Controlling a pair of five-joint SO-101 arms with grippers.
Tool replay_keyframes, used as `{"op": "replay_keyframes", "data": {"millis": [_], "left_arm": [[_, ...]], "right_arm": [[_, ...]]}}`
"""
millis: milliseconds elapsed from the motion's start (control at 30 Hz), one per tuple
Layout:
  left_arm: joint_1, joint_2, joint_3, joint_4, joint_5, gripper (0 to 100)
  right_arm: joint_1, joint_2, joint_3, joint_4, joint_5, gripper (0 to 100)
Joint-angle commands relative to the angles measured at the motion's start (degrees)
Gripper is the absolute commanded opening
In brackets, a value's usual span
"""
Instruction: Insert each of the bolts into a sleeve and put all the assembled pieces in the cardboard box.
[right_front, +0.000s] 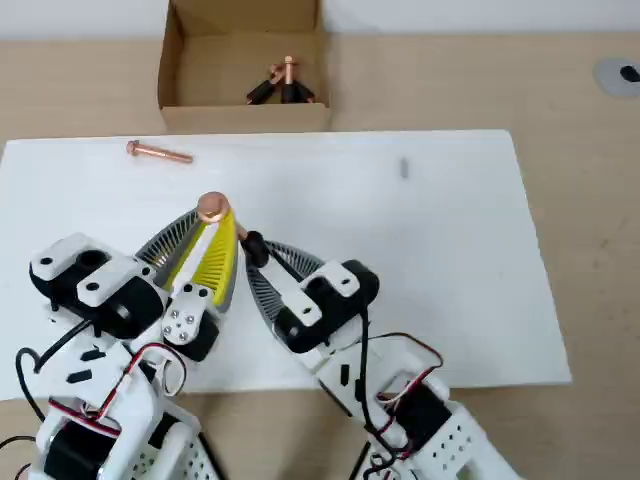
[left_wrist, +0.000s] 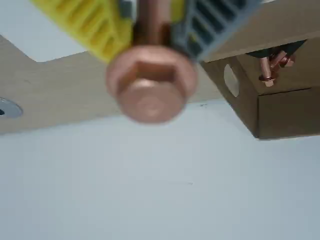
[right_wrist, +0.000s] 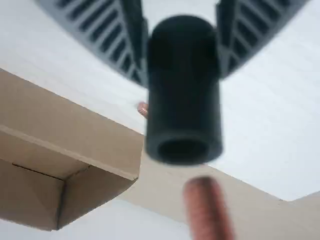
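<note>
two grippers meet near the middle of a white board (right_front: 430, 280). the left gripper (right_front: 214, 222) — one yellow finger, one grey — pinches a copper bolt (right_front: 212, 207) by its shank, the head clear of the fingertips. the right gripper (right_front: 250, 250) is clamped on a black sleeve (right_front: 254, 245), just beside that bolt. assembled pieces (right_front: 283, 88) lie inside the cardboard box (right_front: 172, 75). a loose bolt (right_front: 158, 152) rests on the board near the box — well apart from both grippers.
</note>
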Motion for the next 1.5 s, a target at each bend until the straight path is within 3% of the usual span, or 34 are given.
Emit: {"op": "replay_keyframes", "data": {"millis": [0, 500, 700, 967, 1467], "left_arm": [[-0.6, -0.5, -3.4, -1.8, 0.9, 0], [-0.5, -0.3, -0.8, -1.9, 3.4, 0], [3.4, -0.3, -0.6, -1.6, 3.4, 0], [3.7, -0.3, 1.7, -1.9, 3.3, 0], [1.5, -0.6, 1.2, -2.0, -1.4, 0]], "right_arm": [[-0.3, -8.7, 0.1, 0.0, -0.2, 0.9], [-0.3, -8.7, 0.1, 0.0, -0.2, 0.9], [-0.3, -8.8, 0.1, 0.0, -0.2, 0.9], [-0.3, -8.8, 0.1, 0.0, -0.1, 0.9], [-0.3, -8.9, 0.1, 0.0, -0.1, 0.9]]}}
